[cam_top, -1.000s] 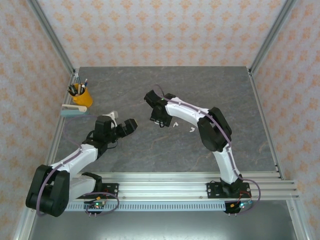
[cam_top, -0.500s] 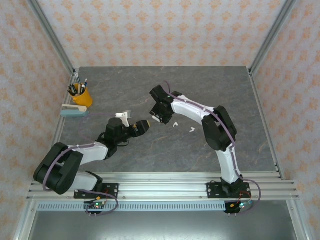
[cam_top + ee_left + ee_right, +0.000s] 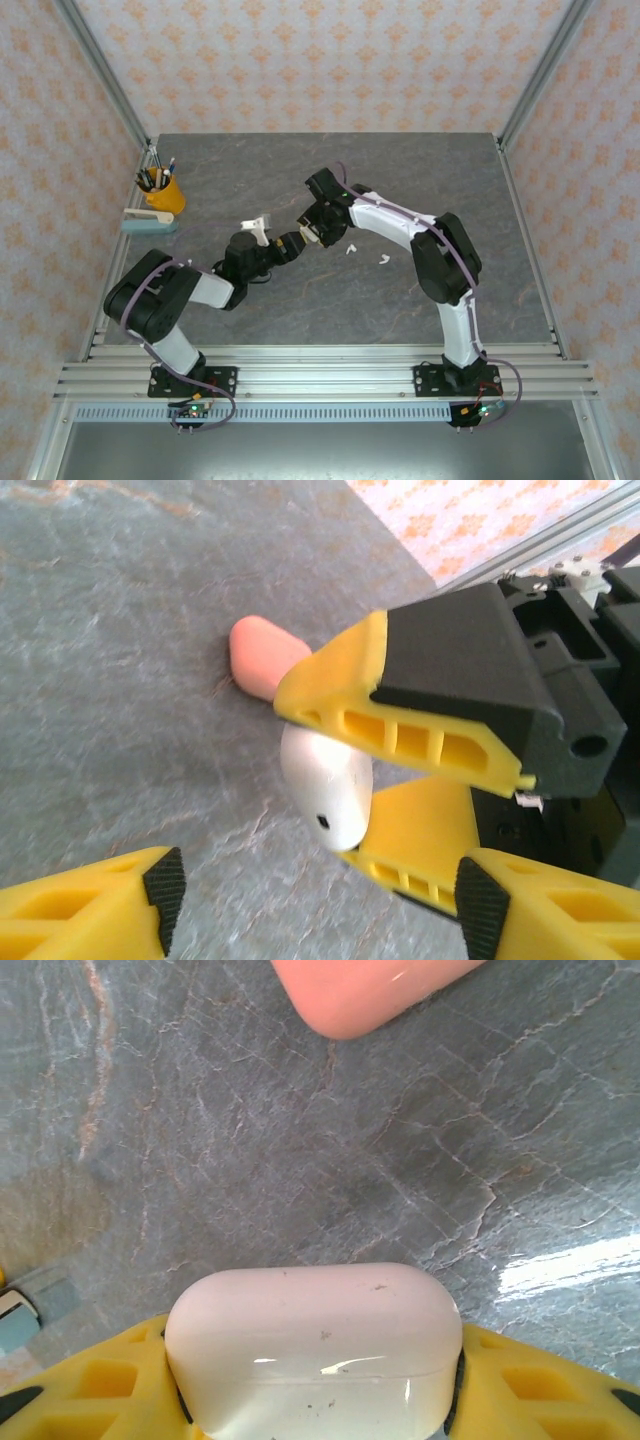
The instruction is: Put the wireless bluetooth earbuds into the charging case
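One nudge from the left arm's spread jaws, hovering just beside, could knock the glossy white pebble-shaped charging case out of the right arm's pinching jaws.

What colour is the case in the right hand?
The case is white; clearest in the right wrist view.

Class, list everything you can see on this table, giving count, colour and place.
white case: one, white, clamped in the right gripper
pink case: one, coral pink, on the table just beyond the white case
earbuds: two, white, on the table beside the right arm
cup: one, yellow, holding pens, far left
stapler-like item: one, pale blue, beside the cup
table: one, grey
left gripper: one, yellow, open, facing the white case
right gripper: one, yellow, shut
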